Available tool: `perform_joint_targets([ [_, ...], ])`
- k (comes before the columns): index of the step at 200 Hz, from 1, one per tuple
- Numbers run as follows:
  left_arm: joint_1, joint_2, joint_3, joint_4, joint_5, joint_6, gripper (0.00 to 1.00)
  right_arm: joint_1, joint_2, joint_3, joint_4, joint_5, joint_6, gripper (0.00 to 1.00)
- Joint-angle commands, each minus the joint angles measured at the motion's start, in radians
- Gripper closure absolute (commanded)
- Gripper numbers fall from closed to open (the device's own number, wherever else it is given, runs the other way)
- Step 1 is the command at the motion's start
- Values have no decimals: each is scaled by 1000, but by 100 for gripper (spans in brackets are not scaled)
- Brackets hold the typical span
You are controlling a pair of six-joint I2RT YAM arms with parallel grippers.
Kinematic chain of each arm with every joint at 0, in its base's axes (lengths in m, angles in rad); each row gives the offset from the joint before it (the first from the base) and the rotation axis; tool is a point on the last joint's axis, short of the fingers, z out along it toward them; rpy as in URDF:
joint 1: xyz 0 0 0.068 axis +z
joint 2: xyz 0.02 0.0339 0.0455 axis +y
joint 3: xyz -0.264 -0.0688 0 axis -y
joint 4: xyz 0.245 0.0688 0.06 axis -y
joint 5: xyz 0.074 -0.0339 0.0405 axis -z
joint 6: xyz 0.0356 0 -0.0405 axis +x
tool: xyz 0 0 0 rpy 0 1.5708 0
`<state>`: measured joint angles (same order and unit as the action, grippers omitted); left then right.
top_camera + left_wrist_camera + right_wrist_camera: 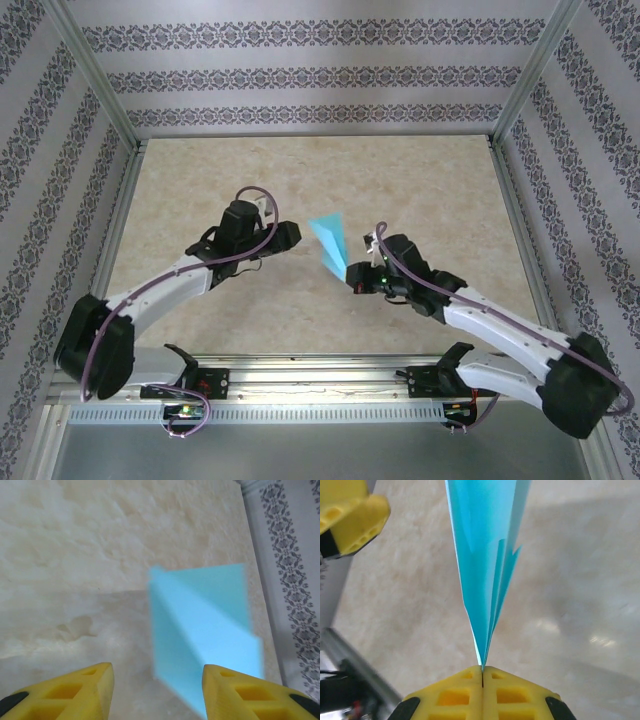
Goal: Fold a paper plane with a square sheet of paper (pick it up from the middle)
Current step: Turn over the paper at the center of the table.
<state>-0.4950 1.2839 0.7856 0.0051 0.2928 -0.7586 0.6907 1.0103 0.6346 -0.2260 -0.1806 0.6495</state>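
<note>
Two grippers: my right gripper (482, 672) clamps the paper plane (487, 555) at its narrow end, long axis pointing away; my left gripper (157, 675), open and empty, faces it nearby.

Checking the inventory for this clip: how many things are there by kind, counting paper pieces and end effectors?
folded turquoise paper dart: 1
yellow-fingered end effectors: 2, left end effector and right end effector
total: 3

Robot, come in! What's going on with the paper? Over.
Right gripper shut on paper, folded narrow. Left gripper open, off the paper. Nothing in the way.
</note>
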Motion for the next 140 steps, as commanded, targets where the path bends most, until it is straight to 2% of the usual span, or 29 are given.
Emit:
perform_joint_targets([
  [1, 18, -84, -5, -94, -144, 70, 48, -2, -9, 116, -338, 307, -260, 100],
  [38, 20, -214, -89, -71, -279, 82, 42, 27, 114, 341, -576, 555, -389, 100],
  [73, 36, -275, -117, -72, -354, 100, 40, 67, 193, 430, -683, 754, -454, 100],
  [114, 48, -322, -135, -88, -391, 101, 39, 90, 315, 485, -747, 853, -477, 100],
  [140, 55, -358, -152, -104, -405, 96, 39, 127, 402, 497, -740, 871, -491, 100],
])
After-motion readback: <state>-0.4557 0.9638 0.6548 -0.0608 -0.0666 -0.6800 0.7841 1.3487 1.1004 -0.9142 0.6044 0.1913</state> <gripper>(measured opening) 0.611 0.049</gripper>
